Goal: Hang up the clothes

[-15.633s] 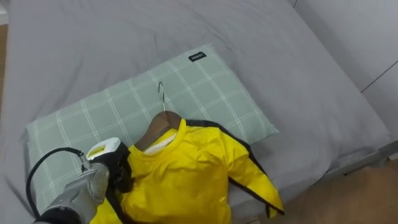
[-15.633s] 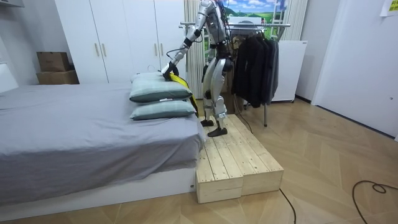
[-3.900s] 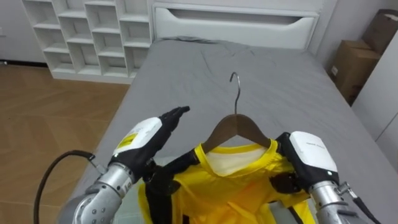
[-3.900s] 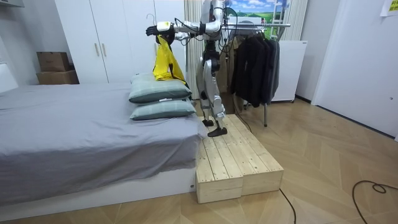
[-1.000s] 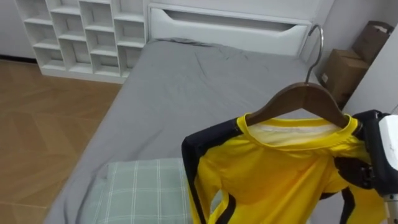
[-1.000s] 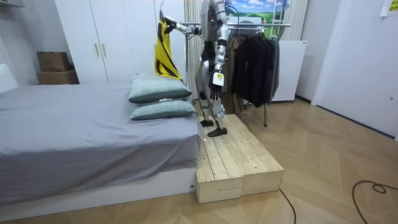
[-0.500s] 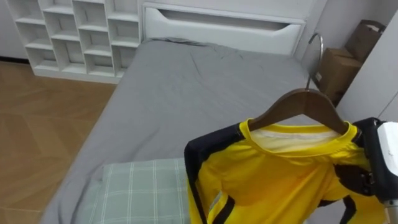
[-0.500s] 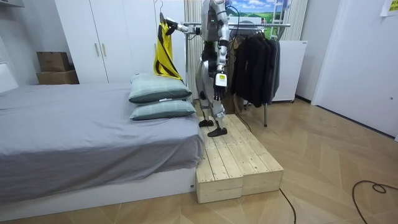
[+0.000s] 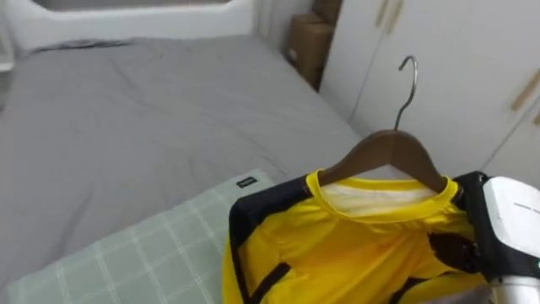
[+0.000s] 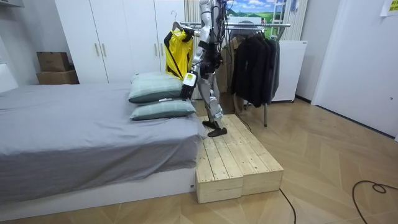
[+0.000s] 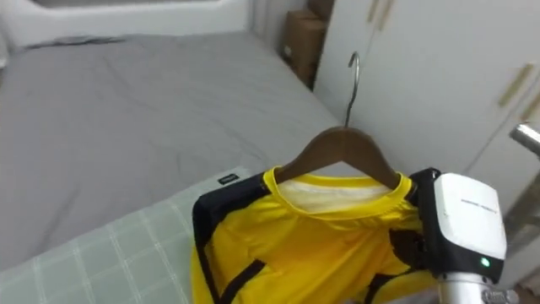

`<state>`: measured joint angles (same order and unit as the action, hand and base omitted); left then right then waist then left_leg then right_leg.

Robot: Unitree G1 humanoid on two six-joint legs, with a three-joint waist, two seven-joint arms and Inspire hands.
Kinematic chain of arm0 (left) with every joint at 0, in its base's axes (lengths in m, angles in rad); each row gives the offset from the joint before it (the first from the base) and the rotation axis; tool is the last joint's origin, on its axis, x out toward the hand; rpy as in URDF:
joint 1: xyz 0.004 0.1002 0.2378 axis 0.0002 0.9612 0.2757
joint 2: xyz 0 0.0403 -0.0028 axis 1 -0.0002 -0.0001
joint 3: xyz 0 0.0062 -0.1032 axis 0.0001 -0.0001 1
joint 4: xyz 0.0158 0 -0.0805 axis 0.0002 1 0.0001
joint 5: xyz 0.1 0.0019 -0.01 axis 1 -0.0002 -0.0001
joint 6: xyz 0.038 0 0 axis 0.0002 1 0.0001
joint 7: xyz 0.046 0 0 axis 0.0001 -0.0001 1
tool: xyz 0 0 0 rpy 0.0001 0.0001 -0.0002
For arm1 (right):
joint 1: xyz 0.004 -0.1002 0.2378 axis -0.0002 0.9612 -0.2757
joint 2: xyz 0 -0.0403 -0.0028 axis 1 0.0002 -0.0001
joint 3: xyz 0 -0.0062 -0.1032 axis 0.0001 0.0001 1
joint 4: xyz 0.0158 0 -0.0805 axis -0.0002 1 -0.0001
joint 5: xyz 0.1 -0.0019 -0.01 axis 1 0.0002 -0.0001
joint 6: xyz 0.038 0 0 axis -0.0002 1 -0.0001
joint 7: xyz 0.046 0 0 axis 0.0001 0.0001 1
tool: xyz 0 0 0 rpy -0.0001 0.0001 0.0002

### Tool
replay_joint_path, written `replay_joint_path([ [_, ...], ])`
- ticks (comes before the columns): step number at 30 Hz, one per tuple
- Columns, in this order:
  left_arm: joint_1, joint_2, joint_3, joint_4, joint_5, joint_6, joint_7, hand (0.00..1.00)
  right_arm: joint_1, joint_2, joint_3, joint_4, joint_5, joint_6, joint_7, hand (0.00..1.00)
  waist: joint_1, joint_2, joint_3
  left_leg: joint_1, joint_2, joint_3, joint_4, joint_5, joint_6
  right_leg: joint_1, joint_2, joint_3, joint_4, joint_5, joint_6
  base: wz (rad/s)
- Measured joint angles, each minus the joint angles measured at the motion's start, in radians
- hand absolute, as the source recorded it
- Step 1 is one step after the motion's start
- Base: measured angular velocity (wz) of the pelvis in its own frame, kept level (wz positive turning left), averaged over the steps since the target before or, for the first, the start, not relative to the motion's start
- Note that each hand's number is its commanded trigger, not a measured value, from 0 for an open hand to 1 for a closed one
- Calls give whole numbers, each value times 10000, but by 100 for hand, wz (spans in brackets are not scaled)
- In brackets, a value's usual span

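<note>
Above the grey bed [image 9: 126, 110], the right hand [image 9: 506, 224] clenched its fingers [image 9: 451, 251] on one end of the hanger [image 9: 392, 149] bearing the yellow shirt [image 9: 354, 253]; the left hand [image 10: 187, 86] hung low, its fingers open; that off-centre hold might tilt the hanger, shedding the shirt.

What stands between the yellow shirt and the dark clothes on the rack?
The room view shows the robot itself there, on the wooden platform, right hand holding up the yellow shirt.

Turned from the bed [image 9: 126, 110] toward the white wardrobe [image 9: 460, 76], the robot has swung the yellow shirt [image 9: 354, 249] on its hanger [image 9: 390, 152], clutched by the right hand [image 9: 499, 230], before the doors; the left hand [image 10: 189, 79] has dropped low.
</note>
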<state>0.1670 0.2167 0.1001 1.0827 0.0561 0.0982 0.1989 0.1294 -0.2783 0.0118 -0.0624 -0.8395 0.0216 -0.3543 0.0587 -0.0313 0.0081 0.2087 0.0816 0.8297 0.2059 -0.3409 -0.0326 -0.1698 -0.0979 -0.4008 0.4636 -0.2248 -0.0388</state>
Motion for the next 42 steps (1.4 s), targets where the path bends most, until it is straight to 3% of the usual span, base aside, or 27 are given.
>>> replay_joint_path([
  [1,-129,-73,46,105,23,165,112,0,-20,-6,78,154,99,-23,52,100,-130,48,74,51,140,18,253,31,-48,94,215,196,-287,211,-181,-67],
  [3,-18,-121,35,160,38,198,133,0,-122,-6,90,345,183,-26,321,100,-67,157,78,82,309,-146,436,132,-108,283,639,540,-889,539,-295,-70],
  [4,170,-80,52,158,76,220,130,0,-258,5,80,438,254,-43,447,100,-125,208,87,59,422,-520,520,132,-111,436,854,572,-1210,682,-313,-59],
  [6,280,38,32,159,198,284,110,0,-447,10,-3,478,486,-49,625,100,-453,200,92,-85,572,-663,698,130,-119,487,957,416,-1428,762,-375,0],
  [8,280,73,-48,157,182,443,125,0,-626,2,9,549,602,-67,698,100,-521,176,91,-117,699,-596,1105,130,-119,465,1020,408,-1379,737,-419,-9],
  [10,270,72,-69,157,208,643,155,0,-823,21,53,597,632,-110,792,100,-498,143,85,-435,1001,-786,2523,132,-118,454,971,448,-1202,588,-619,-39],
  [11,287,79,-66,165,237,706,154,0,-908,21,67,596,640,-113,827,100,-490,134,90,-567,1106,-896,2994,142,-124,420,953,548,-1111,503,-618,-59],
  [12,334,84,-65,187,244,859,164,0,-1023,21,101,596,642,-112,860,100,-484,125,93,-859,1364,-1177,3987,264,-237,368,933,926,-954,374,-661,-72],
  [13,390,104,-58,192,250,1027,178,0,-1028,22,190,618,629,-74,868,100,-411,4,80,-1233,1494,-1623,4931,730,-216,394,921,1357,-829,318,-714,-75],
  [14,433,98,-63,194,253,1060,193,0,-1041,6,244,666,628,-75,876,100,-351,-68,112,-1452,1513,-1923,5246,913,-102,446,916,1621,-813,294,-739,-85],
  [16,606,8,-218,191,250,1299,346,0,-1134,15,266,998,672,-14,932,100,-235,-106,115,-2035,1259,-3268,5102,511,65,488,994,2319,-828,252,-798,-82],
  [17,629,-2,-346,193,250,1389,391,0,-1135,24,280,1022,741,24,946,100,-233,-117,124,-2222,1125,-3592,4898,434,39,465,1011,2498,-829,249,-734,-90],
  [18,726,-66,-429,191,267,1508,498,0,-1136,28,366,1059,820,33,958,100,-165,-153,130,-2489,777,-4315,4103,345,71,395,1059,3026,-831,296,-681,-119],
  [19,758,-122,-439,191,272,1767,559,0,-1144,41,483,1061,828,16,951,100,-85,-159,123,-2717,400,-5177,3210,361,61,292,1262,3886,-863,409,-675,-129],
  [20,758,-134,-417,191,272,1853,562,0,-1138,52,523,1066,840,16,949,100,-51,-145,124,-2795,247,-5569,2797,396,71,277,1450,4428,-920,531,-678,-137],
  [21,758,-145,-393,191,273,1914,579,0,-1129,51,577,1121,843,18,916,100,22,-93,124,-2855,-59,-6274,2016,542,0,258,1800,5372,-1047,754,-665,-132],
  [22,757,-158,-249,191,272,1969,607,0,-1139,42,667,1155,850,21,838,100,74,-46,102,-2853,-432,-6918,1387,795,160,126,2082,6174,-1078,944,-632,-128],
  [24,757,-217,-117,195,267,2119,679,0,-1133,35,860,1159,809,27,779,100,49,39,96,-2887,-787,-7546,751,1122,221,-9,2490,7099,-1264,1267,-535,-117],
  [25,757,-273,-35,197,249,2213,759,0,-1143,70,925,1158,692,17,779,100,10,84,92,-2904,-789,-7583,607,1440,281,-145,2730,7478,-1324,1437,-432,-111],
  [27,733,-356,-5,260,237,2312,879,0,-1137,141,909,1159,694,19,780,100,-247,90,89,-2974,-683,-7352,658,1684,354,-234,2857,7647,-1584,1735,-267,-68],
  [28,576,-425,0,250,242,2520,1023,0,-1149,196,797,1140,641,26,756,100,-538,69,76,-3016,-586,-6986,659,1681,360,-255,2752,7469,-1760,1849,-205,-32],
  [30,214,-479,-32,238,242,2633,1080,0,-1211,198,673,989,577,224,722,100,-628,52,74,-2983,-430,-6368,605,1697,378,-301,2675,7397,-1931,1962,-108,-31],
  [32,154,-517,-90,-45,240,2625,1195,0,-1249,201,613,816,574,327,695,100,-680,29,82,-2877,-424,-6111,558,1718,402,-276,2618,7448,-1996,2023,-71,-34],
  [36,100,-537,-260,-1168,240,2477,1309,0,-1310,213,464,514,433,682,683,100,-802,-74,73,-2825,-423,-5852,476,1718,423,-192,2813,8147,-2279,2203,-18,-33],
  [40,-15,-596,-687,-759,223,2074,1280,0,-1291,261,451,495,320,987,720,100,-842,-137,68,-2630,-418,-5407,292,1673,472,-200,2959,8685,-2276,2261,33,-44],
  [42,16,-608,-716,-448,180,2002,1156,0,-1195,264,412,491,253,1025,722,100,-833,-143,68,-2568,-407,-5154,174,1665,482,-253,3031,8718,-2290,2319,69,-37],
])
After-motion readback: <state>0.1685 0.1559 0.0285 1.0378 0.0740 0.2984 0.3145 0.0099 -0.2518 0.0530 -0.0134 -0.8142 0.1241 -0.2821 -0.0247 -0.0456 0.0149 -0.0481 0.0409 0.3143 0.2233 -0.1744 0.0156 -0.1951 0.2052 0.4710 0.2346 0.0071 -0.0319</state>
